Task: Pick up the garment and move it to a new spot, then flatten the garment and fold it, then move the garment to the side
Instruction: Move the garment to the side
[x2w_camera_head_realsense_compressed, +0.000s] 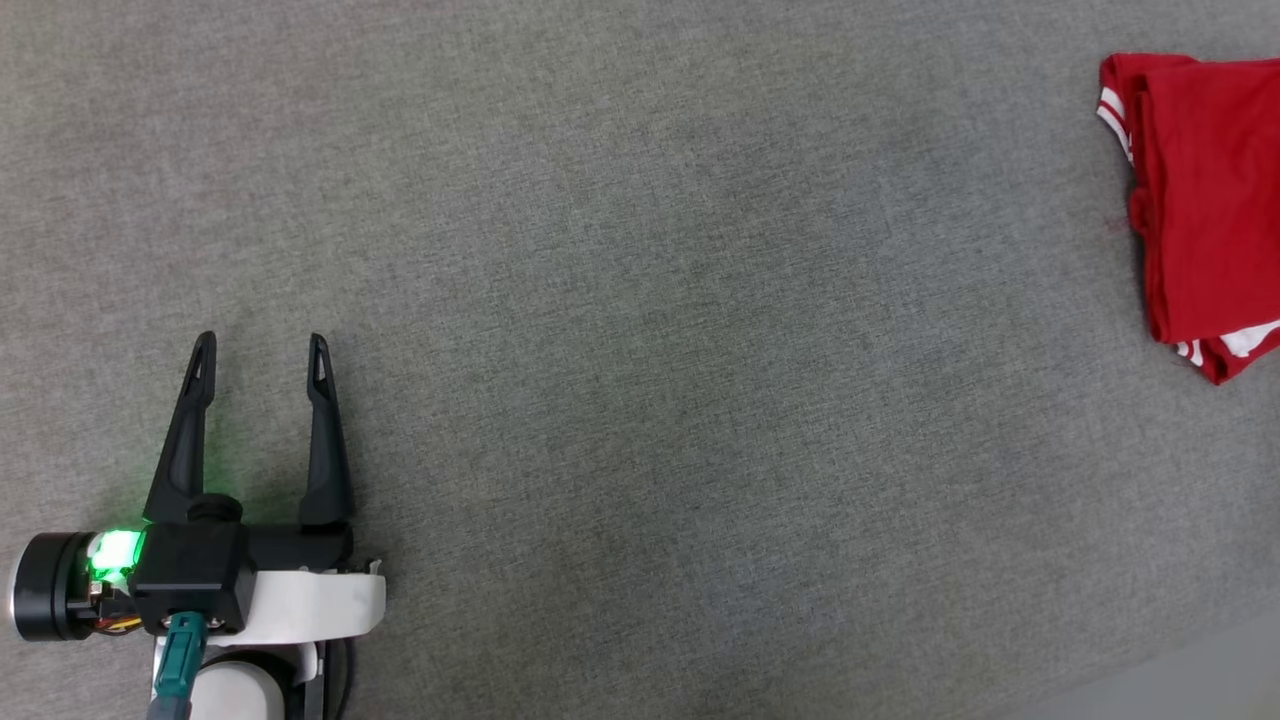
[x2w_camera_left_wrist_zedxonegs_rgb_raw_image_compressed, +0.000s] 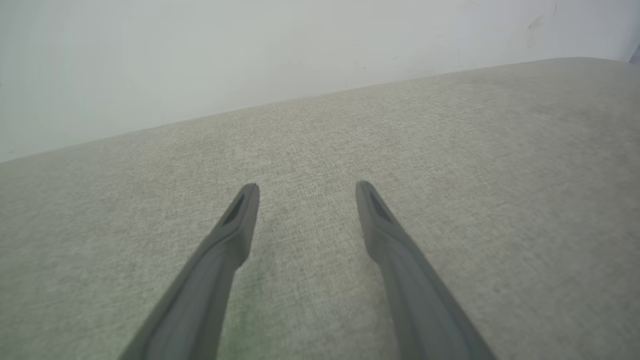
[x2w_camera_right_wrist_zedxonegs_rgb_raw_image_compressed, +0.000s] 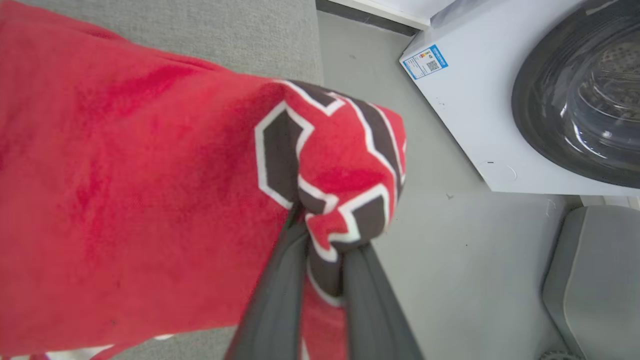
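Left pincer (x2w_camera_head_realsense_compressed: 262, 342) idle at near-left, fingers spread wide, nothing between them, just above bare grey cloth-covered counter (x2w_camera_head_realsense_compressed: 640, 350). The left wrist view shows the same: left pincer (x2w_camera_left_wrist_zedxonegs_rgb_raw_image_compressed: 306, 186) open over empty fabric.

Garment (x2w_camera_head_realsense_compressed: 1205, 200) sits at the far right of the counter, well apart from the left pincer. It looks folded into a compact red stack, with white striped trim at its edges.

Right pincer (x2w_camera_right_wrist_zedxonegs_rgb_raw_image_compressed: 325, 250) is clamped on a bunched fold of the garment (x2w_camera_right_wrist_zedxonegs_rgb_raw_image_compressed: 150, 175), right on the black white-edged print. Floor (x2w_camera_right_wrist_zedxonegs_rgb_raw_image_compressed: 425, 225) and washing machine (x2w_camera_right_wrist_zedxonegs_rgb_raw_image_compressed: 500, 125) lie beyond the counter edge.

Judgement: fold done, this is the move-aside step. One-point grip on a stack, so layers could slide. Suggest a low, slow carry, landing with the whole stack on the counter and clear of the edge. Then release and back out along the fingers so the top layer isn't dragged.
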